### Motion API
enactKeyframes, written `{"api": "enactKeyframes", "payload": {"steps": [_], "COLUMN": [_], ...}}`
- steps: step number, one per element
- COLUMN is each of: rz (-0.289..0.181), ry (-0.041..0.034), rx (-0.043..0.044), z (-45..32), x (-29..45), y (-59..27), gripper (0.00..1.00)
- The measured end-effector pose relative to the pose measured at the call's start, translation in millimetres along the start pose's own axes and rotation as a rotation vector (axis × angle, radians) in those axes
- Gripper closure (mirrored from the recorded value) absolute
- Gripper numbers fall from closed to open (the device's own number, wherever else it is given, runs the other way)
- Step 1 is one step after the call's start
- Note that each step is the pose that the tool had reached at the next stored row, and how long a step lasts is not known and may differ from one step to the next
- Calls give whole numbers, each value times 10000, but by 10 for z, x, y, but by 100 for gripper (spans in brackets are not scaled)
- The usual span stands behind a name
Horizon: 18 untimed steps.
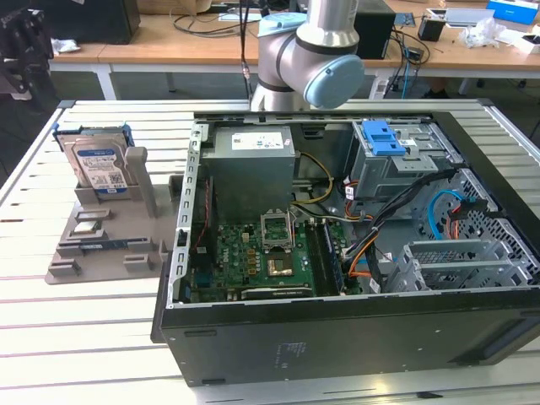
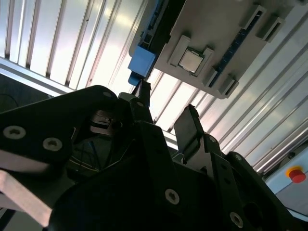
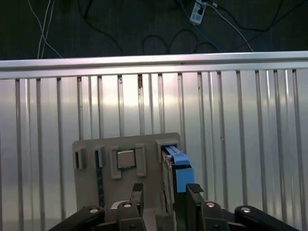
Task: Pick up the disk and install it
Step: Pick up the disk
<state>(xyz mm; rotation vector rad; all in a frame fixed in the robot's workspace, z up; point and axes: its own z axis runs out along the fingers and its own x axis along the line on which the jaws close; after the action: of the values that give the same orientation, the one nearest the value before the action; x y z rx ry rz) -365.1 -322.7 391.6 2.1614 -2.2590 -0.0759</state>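
Across a slatted metal table [image 1: 84,337], with wooden benches [image 1: 169,38] and cables behind, found the disk [image 1: 97,164] standing on edge in the rear slot of a grey holder [image 1: 143,190] at the exterior view's left. Faced its blue-and-white label toward that camera, blue frame showing at the upper corners. Sat well apart from the open computer case [image 1: 337,325] at the exterior view's right, where a drive cage [image 1: 405,169] carried a blue latch [image 1: 380,135]. Noted the gripper [image 3: 165,188] in both wrist views, hanging above the holder with its dark fingers [image 3: 137,192] spread and nothing between them. Caught the disk's blue edge just beyond the fingertips in the first wrist view, apart from them. Shared the holder with a processor chip [image 3: 126,159] and a memory stick [image 3: 100,178], each in its own recess. Had not been lifted or fitted.
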Motion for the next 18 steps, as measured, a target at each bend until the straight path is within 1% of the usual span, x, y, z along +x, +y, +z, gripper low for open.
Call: {"api": "enactKeyframes", "payload": {"steps": [13,16,18], "rz": [0,0,-2], "ry": [0,0,1], "rx": [0,-1,-1], "z": [9,17,29], "x": [-94,-127,-136], "y": [-39,-55,-68], "gripper": [52,52,52]}}
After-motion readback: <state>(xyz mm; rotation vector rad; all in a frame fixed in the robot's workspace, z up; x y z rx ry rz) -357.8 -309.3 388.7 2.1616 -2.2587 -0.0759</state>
